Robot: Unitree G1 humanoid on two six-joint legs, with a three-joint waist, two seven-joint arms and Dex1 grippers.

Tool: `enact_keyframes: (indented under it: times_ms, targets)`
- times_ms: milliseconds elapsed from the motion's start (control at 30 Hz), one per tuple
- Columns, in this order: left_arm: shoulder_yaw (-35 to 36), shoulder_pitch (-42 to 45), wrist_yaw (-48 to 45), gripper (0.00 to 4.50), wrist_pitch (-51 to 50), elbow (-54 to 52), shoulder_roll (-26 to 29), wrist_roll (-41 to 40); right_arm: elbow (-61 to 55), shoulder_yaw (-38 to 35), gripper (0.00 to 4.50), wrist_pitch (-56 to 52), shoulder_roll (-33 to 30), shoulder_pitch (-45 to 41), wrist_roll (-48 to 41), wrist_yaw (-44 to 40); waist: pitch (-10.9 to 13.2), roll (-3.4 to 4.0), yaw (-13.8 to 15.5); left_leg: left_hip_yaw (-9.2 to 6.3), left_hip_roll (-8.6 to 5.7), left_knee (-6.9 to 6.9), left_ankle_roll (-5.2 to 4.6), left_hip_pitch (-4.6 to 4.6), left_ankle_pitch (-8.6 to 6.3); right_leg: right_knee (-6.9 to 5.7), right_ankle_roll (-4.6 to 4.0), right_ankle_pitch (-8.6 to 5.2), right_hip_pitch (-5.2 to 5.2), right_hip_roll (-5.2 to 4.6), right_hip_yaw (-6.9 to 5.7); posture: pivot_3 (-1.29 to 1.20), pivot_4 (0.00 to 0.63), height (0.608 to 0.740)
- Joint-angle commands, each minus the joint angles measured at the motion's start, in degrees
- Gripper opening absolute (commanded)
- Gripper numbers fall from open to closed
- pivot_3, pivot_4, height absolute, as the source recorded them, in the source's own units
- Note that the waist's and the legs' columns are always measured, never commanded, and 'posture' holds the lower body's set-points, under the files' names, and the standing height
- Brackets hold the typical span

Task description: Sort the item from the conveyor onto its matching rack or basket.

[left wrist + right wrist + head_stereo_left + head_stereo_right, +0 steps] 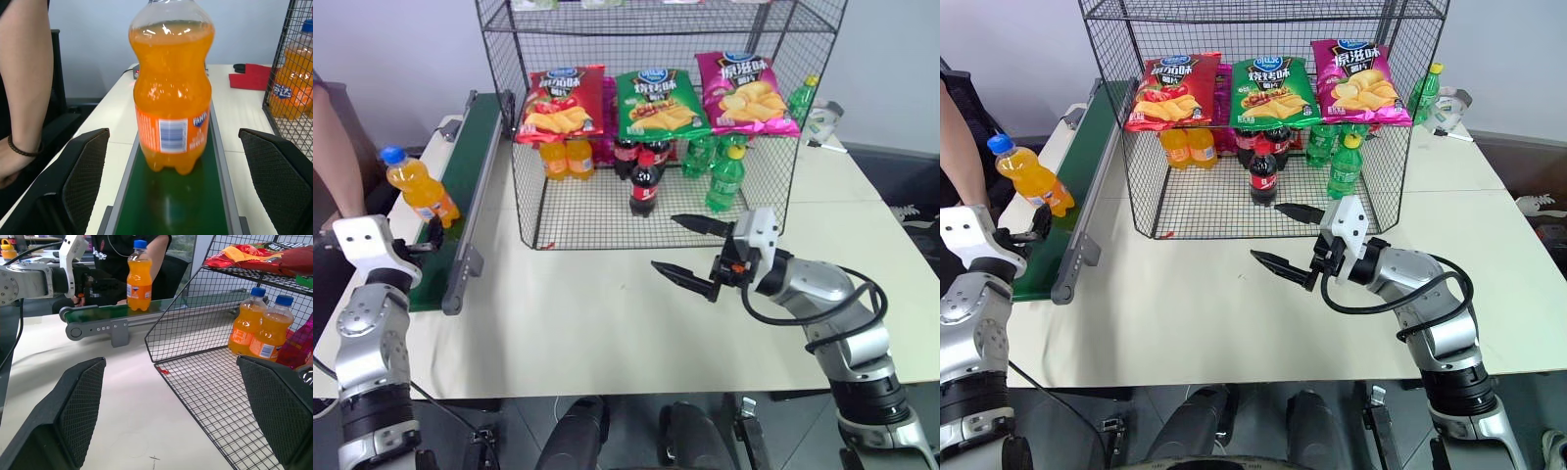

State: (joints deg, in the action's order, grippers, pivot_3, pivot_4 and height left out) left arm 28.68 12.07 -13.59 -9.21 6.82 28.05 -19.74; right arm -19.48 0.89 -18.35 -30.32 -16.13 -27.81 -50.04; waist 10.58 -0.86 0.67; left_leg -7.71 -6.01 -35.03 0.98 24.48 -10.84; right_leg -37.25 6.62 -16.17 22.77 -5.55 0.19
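Orange soda bottle (419,190) upright on conveyor (470,162), person's arm (337,147) beside; both fingers wide open (empty).

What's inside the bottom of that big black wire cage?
In the black wire-mesh cage stand two orange soda bottles, dark cola bottles and green soda bottles. Crisp bags on the shelf above hide several bottle tops.

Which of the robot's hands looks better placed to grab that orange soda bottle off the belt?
The left hand. It sits at the conveyor, open, with the orange soda bottle standing upright just ahead between its fingers. The right hand, also open, hangs over the table in front of the wire rack, well away from the belt.
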Motion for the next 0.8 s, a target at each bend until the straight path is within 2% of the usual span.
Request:
enact_keyframes:
  times_ms: [33, 400, 467, 567, 800]
  targets:
    - [1.80, 1.00, 0.18, 4.43, 1.74, -1.00, 1.30, -0.37, -1.18, -0.20, 4.50, 0.83, 0.45, -0.18, -0.40, 0.09, 0.00, 0.00, 0.00, 0.00, 0.00, 0.00, 0.00, 0.00, 0.00, 0.00, 0.00, 0.00, 0.00, 0.00, 0.00, 0.00, 0.150, 0.740]
    - [2.04, 1.17, 0.27, 4.43, 2.59, -1.64, 1.77, -0.29, -1.52, -0.01, 4.50, -0.07, 0.16, -0.85, -0.84, 0.45, 0.00, 0.00, 0.00, 0.00, 0.00, 0.00, 0.00, 0.00, 0.00, 0.00, 0.00, 0.00, 0.00, 0.00, 0.00, 0.00, 0.150, 0.740]
    - [2.10, 0.72, 0.07, 3.90, 2.58, -2.02, 1.77, -0.38, -1.63, -0.04, 4.50, -0.28, 0.11, -0.99, -0.94, 0.48, 0.00, 0.00, 0.00, 0.00, 0.00, 0.00, 0.00, 0.00, 0.00, 0.00, 0.00, 0.00, 0.00, 0.00, 0.00, 0.00, 0.150, 0.740]
    - [2.22, 0.15, -0.45, 2.74, 2.49, -3.51, 1.80, -0.91, -1.80, -0.05, 4.50, -0.62, 0.10, -1.24, -1.01, 0.59, 0.00, 0.00, 0.03, 0.00, 0.00, 0.00, 0.00, 0.00, 0.00, 0.00, 0.00, 0.00, 0.01, 0.00, 0.00, 0.00, 0.150, 0.740]
    - [3.50, 2.24, -4.49, 2.64, 1.81, -10.45, 4.04, -6.21, -2.40, -0.37, 4.50, -1.81, -0.20, -2.05, -1.27, 1.00, 0.01, -0.04, 0.03, 0.00, 0.00, -0.01, 0.00, 0.01, 0.00, 0.00, 0.00, 0.00, 0.00, 0.00, 0.00, 0.00, 0.150, 0.740]
